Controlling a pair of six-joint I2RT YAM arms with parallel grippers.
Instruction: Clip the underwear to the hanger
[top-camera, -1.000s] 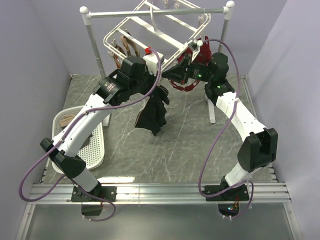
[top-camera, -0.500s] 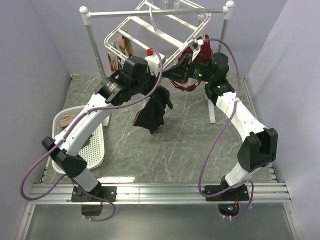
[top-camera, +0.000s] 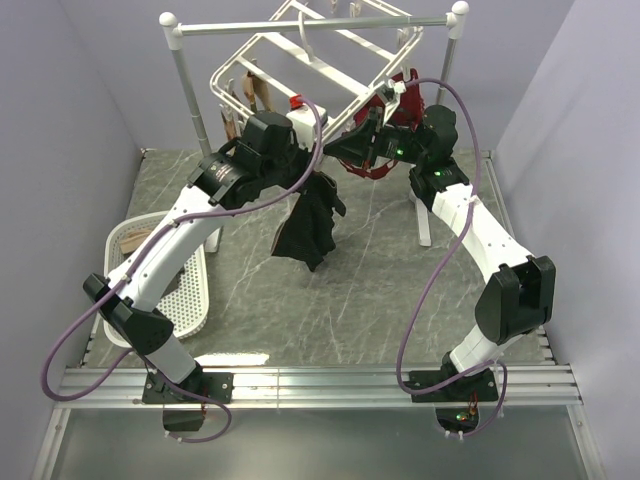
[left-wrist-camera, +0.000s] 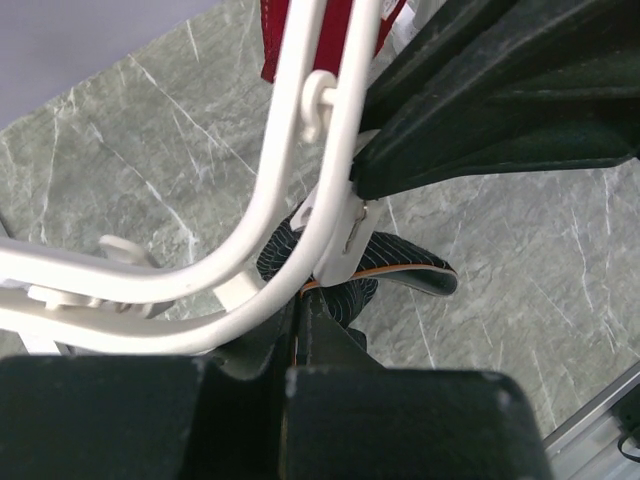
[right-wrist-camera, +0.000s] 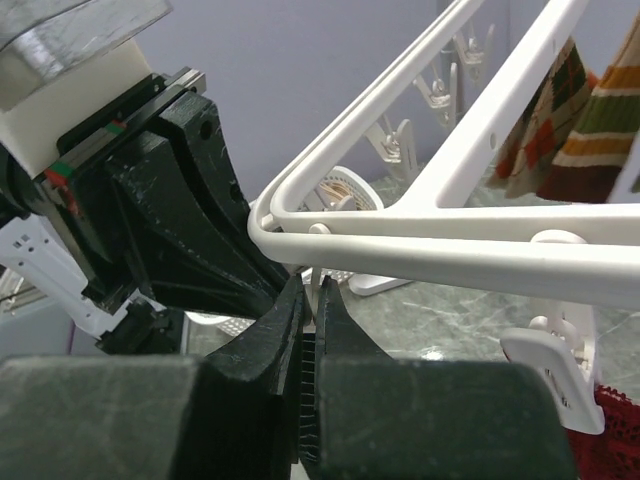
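Note:
The white hanger (top-camera: 310, 60) hangs tilted from the rail at the back. My left gripper (top-camera: 303, 168) is shut on the black underwear (top-camera: 310, 225), which hangs limp below the frame's near corner. In the left wrist view the underwear's edge (left-wrist-camera: 400, 272), with orange trim, lies against a white clip (left-wrist-camera: 338, 245) under the hanger bar (left-wrist-camera: 290, 180), just past my gripper (left-wrist-camera: 300, 312). My right gripper (top-camera: 345, 150) is shut on that clip's tab (right-wrist-camera: 312, 278) just below the frame corner (right-wrist-camera: 420, 240), its jaws pressed together. The two grippers nearly touch.
A dark red bra (top-camera: 395, 125) hangs at the frame's right side behind my right wrist. A tan-and-red argyle garment (top-camera: 250, 100) hangs at its left. The white rail stand (top-camera: 180, 70) has posts at left and right. A white basket (top-camera: 165, 270) lies on the left of the table.
The underwear has swung slightly under my left gripper and the hanger has rocked a little. Both grippers stay shut at the frame's near corner.

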